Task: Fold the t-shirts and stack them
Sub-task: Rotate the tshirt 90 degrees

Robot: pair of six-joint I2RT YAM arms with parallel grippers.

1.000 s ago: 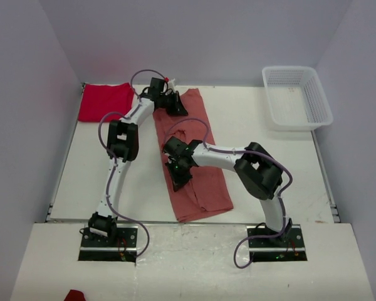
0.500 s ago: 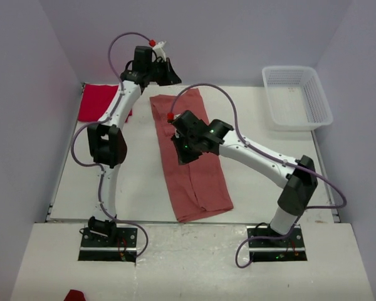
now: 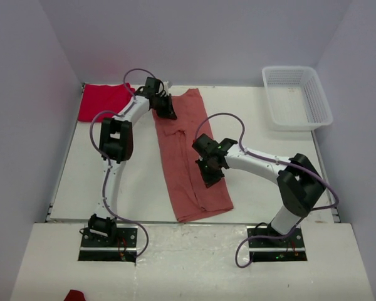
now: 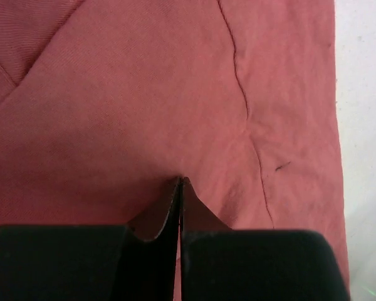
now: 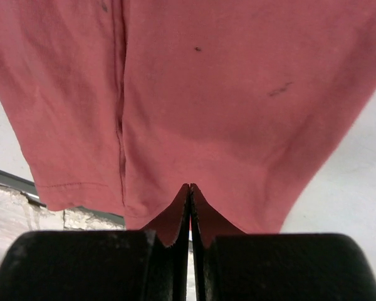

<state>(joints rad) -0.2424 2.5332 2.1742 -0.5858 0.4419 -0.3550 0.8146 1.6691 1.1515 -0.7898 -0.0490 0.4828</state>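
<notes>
The salmon-pink t-shirt (image 3: 187, 164) lies on the table as a long strip, running from the back towards the front edge. My left gripper (image 3: 170, 113) is shut, its tips low over the strip's far left corner. In the left wrist view, pink cloth (image 4: 144, 94) fills the picture beyond those tips (image 4: 180, 180), with no fold between them. My right gripper (image 3: 211, 179) is also shut, over the strip's right side. The right wrist view has the shirt's near hem (image 5: 225, 94) at the lower left. The bright red t-shirt (image 3: 103, 100) lies flat at the back left.
A white mesh basket (image 3: 272, 105) stands at the back right corner. Grey walls close in the table on the left, back and right. The table's front edge (image 5: 12, 180) runs just below the pink strip's near end.
Both arms have come down from a raised pose. The left gripper dropped from the back wall to the shirt's far left corner. The right gripper moved from the shirt's upper middle to its right side.
</notes>
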